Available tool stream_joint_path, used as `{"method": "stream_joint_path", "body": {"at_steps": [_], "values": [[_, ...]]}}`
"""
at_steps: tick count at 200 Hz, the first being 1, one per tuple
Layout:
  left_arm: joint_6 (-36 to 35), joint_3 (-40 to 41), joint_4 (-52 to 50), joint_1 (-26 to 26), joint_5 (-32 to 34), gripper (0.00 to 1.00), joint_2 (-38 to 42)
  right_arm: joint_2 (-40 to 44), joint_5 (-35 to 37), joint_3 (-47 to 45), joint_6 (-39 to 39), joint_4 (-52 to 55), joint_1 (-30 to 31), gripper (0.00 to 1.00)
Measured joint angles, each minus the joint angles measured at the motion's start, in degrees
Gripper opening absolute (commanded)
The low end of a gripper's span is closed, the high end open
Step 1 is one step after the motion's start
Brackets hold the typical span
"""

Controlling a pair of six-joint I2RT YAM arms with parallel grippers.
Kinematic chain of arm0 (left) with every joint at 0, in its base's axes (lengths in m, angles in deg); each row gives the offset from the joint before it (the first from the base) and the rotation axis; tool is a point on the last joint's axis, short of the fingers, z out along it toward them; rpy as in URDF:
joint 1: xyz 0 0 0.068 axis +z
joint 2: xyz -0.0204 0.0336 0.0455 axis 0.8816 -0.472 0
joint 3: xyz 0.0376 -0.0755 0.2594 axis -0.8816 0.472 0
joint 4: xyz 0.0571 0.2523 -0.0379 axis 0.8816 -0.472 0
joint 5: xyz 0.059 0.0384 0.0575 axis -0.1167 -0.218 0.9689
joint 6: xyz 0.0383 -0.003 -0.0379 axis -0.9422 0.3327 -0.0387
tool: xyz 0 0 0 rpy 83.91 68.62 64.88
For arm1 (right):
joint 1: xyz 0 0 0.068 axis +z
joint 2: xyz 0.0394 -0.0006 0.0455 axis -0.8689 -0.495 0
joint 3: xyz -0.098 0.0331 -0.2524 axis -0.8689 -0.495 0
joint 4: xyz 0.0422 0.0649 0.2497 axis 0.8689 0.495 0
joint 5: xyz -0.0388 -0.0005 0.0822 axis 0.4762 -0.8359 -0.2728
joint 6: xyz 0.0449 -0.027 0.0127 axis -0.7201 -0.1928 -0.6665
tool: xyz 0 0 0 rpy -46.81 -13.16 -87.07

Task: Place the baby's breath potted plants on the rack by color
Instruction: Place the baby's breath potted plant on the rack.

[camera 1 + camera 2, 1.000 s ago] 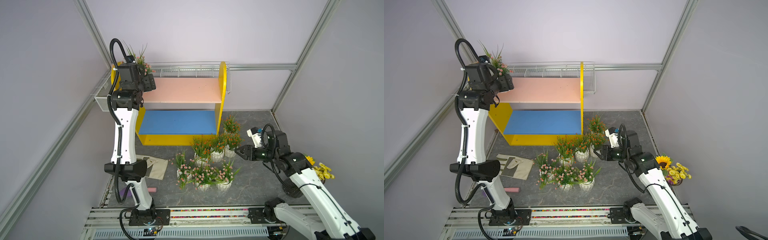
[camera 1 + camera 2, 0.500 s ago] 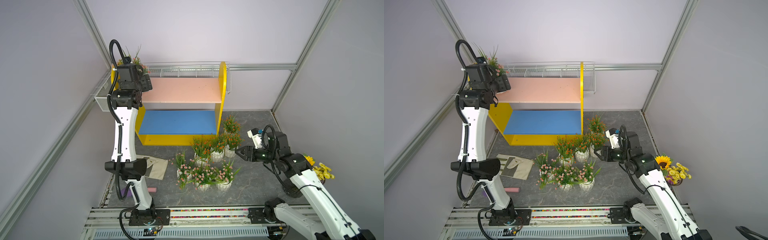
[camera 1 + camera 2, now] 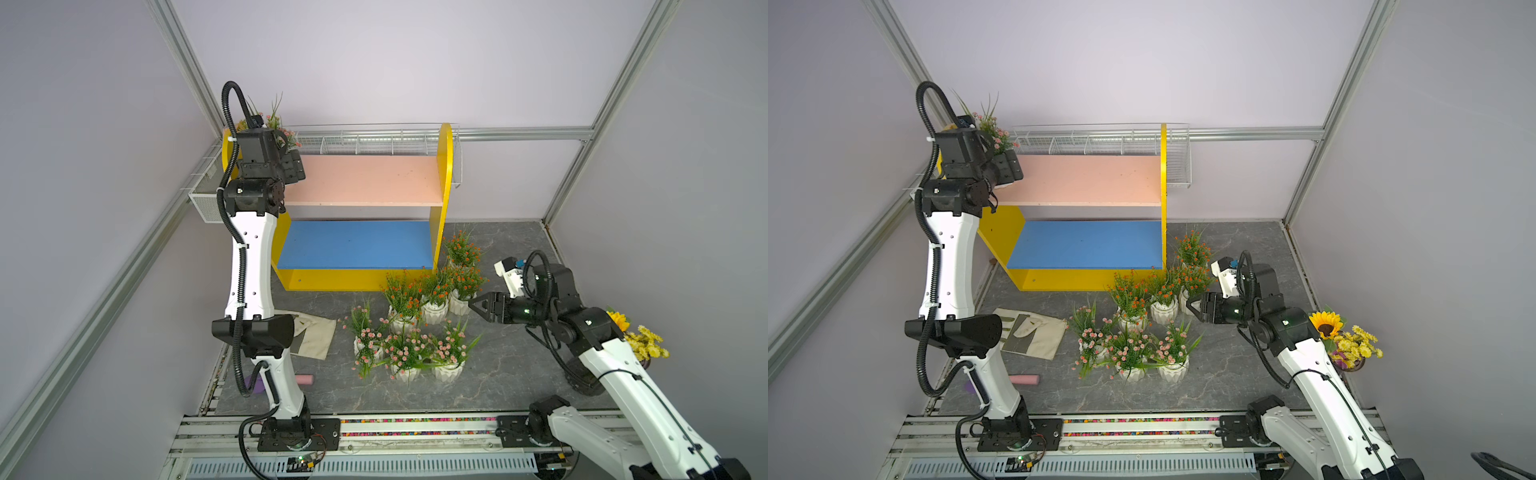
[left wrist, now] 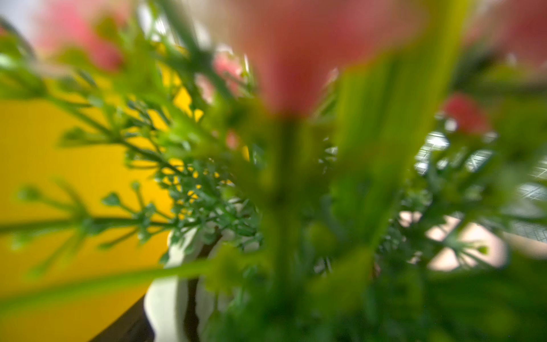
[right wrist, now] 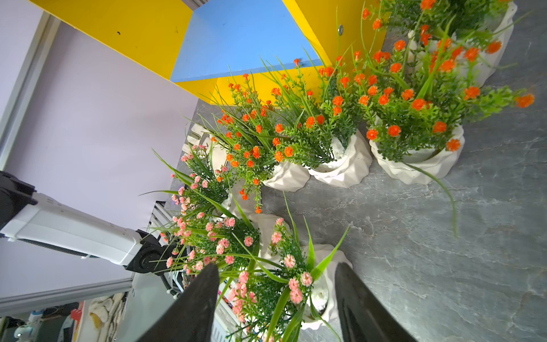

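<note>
The rack (image 3: 365,178) (image 3: 1084,178) stands at the back, its pink upper board and blue lower board (image 3: 353,245) bare apart from one pink baby's breath plant (image 3: 272,122) (image 3: 992,129) at the upper board's left end. My left gripper (image 3: 293,166) (image 3: 1009,166) sits right in front of it and hides the pot. Blurred sprigs and a strip of white pot (image 4: 165,296) fill the left wrist view, hiding the jaws. Several orange plants (image 3: 434,291) (image 5: 414,118) and three pink ones (image 3: 405,353) (image 5: 266,284) stand on the floor. My right gripper (image 3: 473,306) (image 3: 1190,305) (image 5: 275,266) is open and empty beside the rightmost orange pot (image 3: 459,303).
A yellow sunflower bouquet (image 3: 636,336) (image 3: 1345,336) stands behind my right arm. A beige cloth (image 3: 311,336) and a pink cylinder (image 3: 304,379) lie by the left arm's base. White wire baskets (image 3: 374,143) hang on the walls behind and left of the rack.
The left gripper and the pink plant have shifted slightly towards the rack's left side panel. The right gripper has opened a little wider.
</note>
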Motion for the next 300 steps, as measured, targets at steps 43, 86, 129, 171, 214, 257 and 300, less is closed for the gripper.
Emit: {"method": "stream_joint_path", "body": {"at_steps": [43,86,129,171,214,257,300], "values": [[0.0,-0.7,1.3,0.0,0.1,1.00,0.0,0.0,0.4,-0.3,-0.1,0.0,0.0,0.77],[0.2,-0.9,1.3,0.0,0.1,1.00,0.0,0.0,0.7,-0.9,0.0,-0.4,0.0,0.82],[0.4,3.8,2.3,0.0,-0.9,1.00,3.5,0.0,0.9,-1.6,0.0,-1.1,0.0,0.86],[0.6,10.1,3.9,0.0,-2.1,1.00,9.7,0.0,0.9,-2.0,-0.1,-2.1,0.0,0.89],[0.9,19.4,6.9,0.0,-2.8,1.00,16.3,0.1,1.2,-2.0,-0.1,-2.1,0.0,0.91],[1.5,37.3,13.1,-0.2,-4.9,1.00,27.4,0.9,2.2,-2.0,0.0,-1.6,0.0,0.92],[2.6,56.6,21.3,-3.6,-8.2,1.00,42.1,4.0,4.3,-3.7,0.0,0.7,0.0,0.90]]}}
